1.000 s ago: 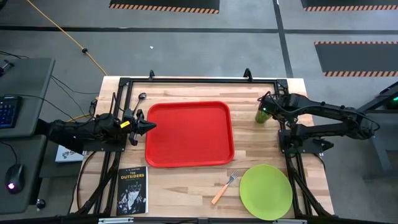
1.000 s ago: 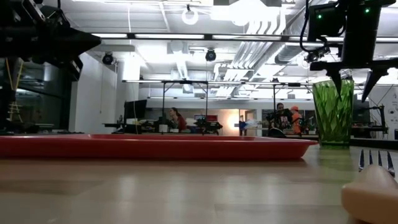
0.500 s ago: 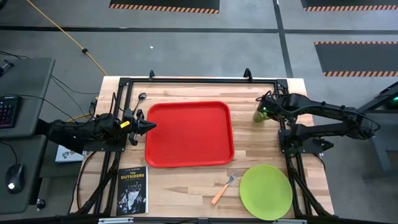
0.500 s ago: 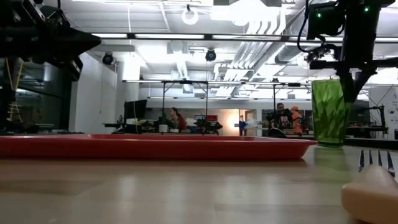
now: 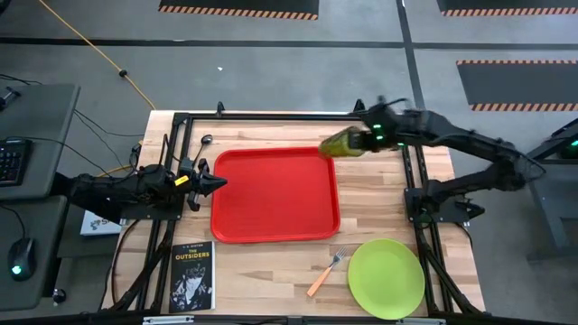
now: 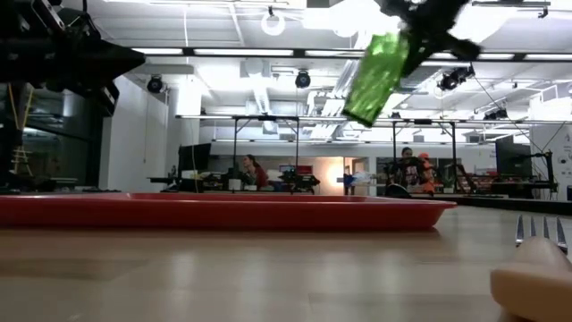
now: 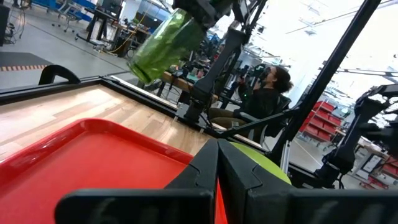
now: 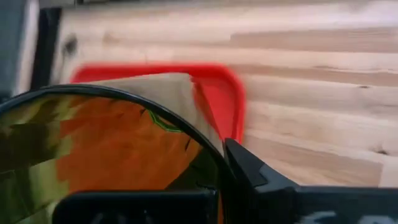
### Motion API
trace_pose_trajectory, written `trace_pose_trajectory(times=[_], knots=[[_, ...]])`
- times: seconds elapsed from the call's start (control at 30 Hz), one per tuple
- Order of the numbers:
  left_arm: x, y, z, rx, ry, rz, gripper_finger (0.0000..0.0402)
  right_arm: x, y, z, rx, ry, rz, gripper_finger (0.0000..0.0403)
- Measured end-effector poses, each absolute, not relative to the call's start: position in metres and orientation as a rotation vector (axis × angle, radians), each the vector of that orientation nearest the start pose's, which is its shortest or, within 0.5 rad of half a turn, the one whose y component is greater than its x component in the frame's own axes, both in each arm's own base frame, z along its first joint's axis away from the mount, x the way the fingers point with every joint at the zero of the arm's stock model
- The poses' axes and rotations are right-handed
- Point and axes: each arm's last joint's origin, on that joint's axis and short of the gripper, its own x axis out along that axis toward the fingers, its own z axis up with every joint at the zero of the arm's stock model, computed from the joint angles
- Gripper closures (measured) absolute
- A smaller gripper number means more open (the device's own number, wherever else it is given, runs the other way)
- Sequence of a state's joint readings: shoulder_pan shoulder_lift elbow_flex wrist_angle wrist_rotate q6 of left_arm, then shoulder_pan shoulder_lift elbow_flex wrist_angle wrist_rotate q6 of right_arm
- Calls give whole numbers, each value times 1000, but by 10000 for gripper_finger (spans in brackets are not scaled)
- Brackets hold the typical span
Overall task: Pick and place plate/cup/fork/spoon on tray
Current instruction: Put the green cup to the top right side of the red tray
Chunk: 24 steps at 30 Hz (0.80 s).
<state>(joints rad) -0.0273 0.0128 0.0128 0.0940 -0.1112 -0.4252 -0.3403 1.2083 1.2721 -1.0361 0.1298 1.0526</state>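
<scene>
The olive-green cup (image 5: pixel 343 142) hangs tilted in the air above the far right corner of the red tray (image 5: pixel 275 194), with my right gripper (image 5: pixel 367 137) shut on it. The low view shows the cup (image 6: pixel 378 76) well above the tray (image 6: pixel 223 211). My left gripper (image 5: pixel 217 183) is shut and waits over the tray's left rim. The lime-green plate (image 5: pixel 386 277) lies flat at the near right, and the orange-handled fork (image 5: pixel 325 273) lies beside it. The dark spoon (image 5: pixel 205 142) lies at the far left. My right gripper holds the cup by its rim (image 8: pixel 208 140), at the cup's upper end. One finger (image 8: pixel 249 174) lies outside the wall; where the other stands is hidden. The cup is lifted clear and hangs slanted, its base (image 6: pixel 362 114) lower and toward the table's left.
A black book (image 5: pixel 191 275) lies at the near left corner. Black frame bars run along the table's far edge (image 5: pixel 289 116) and both sides. Bare wood lies between the tray and the plate. People stand in the room beyond the table.
My right gripper has shut on the cup's rim, then risen and gone toward the table's left, over the tray's far right corner. The cup, which stood upright on the table to the right of the tray, is now lifted clear and tipped.
</scene>
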Motion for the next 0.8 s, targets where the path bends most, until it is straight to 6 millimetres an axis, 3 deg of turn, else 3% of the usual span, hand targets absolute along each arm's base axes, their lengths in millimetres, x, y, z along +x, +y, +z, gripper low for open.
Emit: trace_pose_trajectory(times=[0.23, 0.43, 0.63, 0.8], knots=[[97, 1, 176, -431, -110, 63, 401, 283, -85, 320, 904, 962, -883, 402], [97, 1, 176, -431, -110, 63, 402, 327, -101, 287, 774, 1131, -917, 402], [97, 1, 176, -431, -110, 63, 402, 351, -117, 263, 717, 1230, -885, 402], [97, 1, 176, -431, -110, 63, 402, 353, -122, 264, 705, 1263, -856, 402]])
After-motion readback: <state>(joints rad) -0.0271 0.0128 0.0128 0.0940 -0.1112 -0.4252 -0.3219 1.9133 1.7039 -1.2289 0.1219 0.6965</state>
